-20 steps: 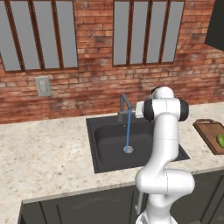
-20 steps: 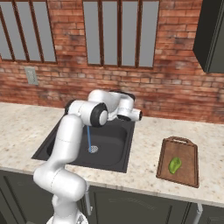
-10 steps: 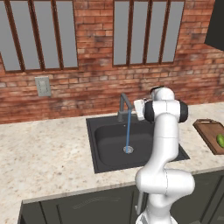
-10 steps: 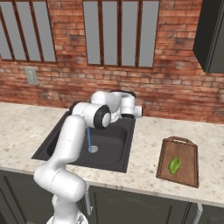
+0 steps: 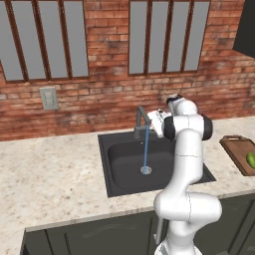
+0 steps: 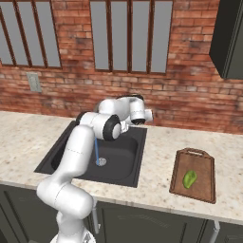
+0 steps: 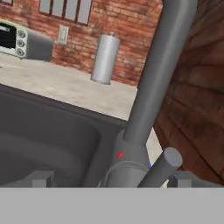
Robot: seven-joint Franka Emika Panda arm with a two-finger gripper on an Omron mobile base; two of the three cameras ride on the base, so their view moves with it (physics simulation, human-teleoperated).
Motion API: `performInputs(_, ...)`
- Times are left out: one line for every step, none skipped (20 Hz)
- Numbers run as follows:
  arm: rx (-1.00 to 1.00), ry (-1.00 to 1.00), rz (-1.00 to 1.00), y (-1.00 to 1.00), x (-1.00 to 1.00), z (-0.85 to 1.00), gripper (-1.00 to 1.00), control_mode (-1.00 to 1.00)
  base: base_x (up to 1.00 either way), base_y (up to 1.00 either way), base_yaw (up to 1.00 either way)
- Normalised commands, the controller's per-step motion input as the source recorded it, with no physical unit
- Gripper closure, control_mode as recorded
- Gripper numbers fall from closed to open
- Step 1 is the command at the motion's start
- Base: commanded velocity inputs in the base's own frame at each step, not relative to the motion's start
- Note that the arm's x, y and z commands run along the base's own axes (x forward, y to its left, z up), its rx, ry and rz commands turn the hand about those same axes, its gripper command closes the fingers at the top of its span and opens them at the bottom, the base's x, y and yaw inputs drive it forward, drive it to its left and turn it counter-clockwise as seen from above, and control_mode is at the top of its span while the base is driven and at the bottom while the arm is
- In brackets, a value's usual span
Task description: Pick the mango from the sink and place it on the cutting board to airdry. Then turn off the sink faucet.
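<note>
The mango (image 6: 190,179) lies on the reddish-brown cutting board (image 6: 205,187), right of the sink (image 6: 136,176); the mango (image 5: 251,159) and the board (image 5: 237,149) also sit at the right edge of the left base view. Water runs in a thin blue stream (image 5: 146,152) from the sink faucet (image 5: 140,118) into the dark sink (image 5: 110,187). My gripper (image 5: 151,123) is at the faucet's right side, open. In the hand view, my gripper (image 7: 113,179) straddles the faucet's base (image 7: 127,166), with its upright (image 7: 159,74) and handle stub (image 7: 161,167) between the fingertips (image 7: 41,178).
The brick wall (image 5: 99,104) stands right behind the faucet. A silver canister (image 7: 105,59) and a toaster oven (image 7: 19,40) sit on the counter beyond the sink. A wall socket (image 5: 48,97) is at the left. Dark cabinets (image 6: 230,38) hang at upper right.
The hand has moved left toward the faucet, closing in on its base. The jaws stay open. The mango, the board and the water stream are unchanged.
</note>
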Motion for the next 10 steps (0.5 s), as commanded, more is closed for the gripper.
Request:
performInputs(-0.17,-0.2,0.19,0.95,0.22,0.68,-1.0,-1.0,0.0,0.0,0.0)
performInputs(-0.18,-0.2,0.18,0.97,0.22,0.68,-1.0,-1.0,0.0,0.0,0.0)
performInputs(-0.2,-0.19,0.16,0.99,0.23,0.68,-1.0,-1.0,0.0,0.0,0.0)
performInputs(-0.2,-0.19,0.16,1.0,0.21,0.68,-1.0,-1.0,0.0,0.0,0.0)
performInputs(-0.22,-0.19,0.15,1.0,0.18,0.68,-1.0,-1.0,0.0,0.0,0.0)
performInputs(-0.23,-0.19,0.13,1.0,0.18,0.69,-1.0,-1.0,0.0,0.0,0.0)
performInputs(-0.24,-0.19,0.12,1.0,0.19,0.7,-1.0,-1.0,0.0,0.0,0.0)
performInputs(-0.24,-0.19,0.13,1.0,0.17,0.71,-1.0,-1.0,0.0,0.0,0.0)
performInputs(-0.24,-0.19,0.12,1.0,0.19,0.71,-1.0,-1.0,0.0,0.0,0.0)
performInputs(-0.24,-0.19,0.11,1.0,0.19,0.71,-1.0,-1.0,0.0,0.0,0.0)
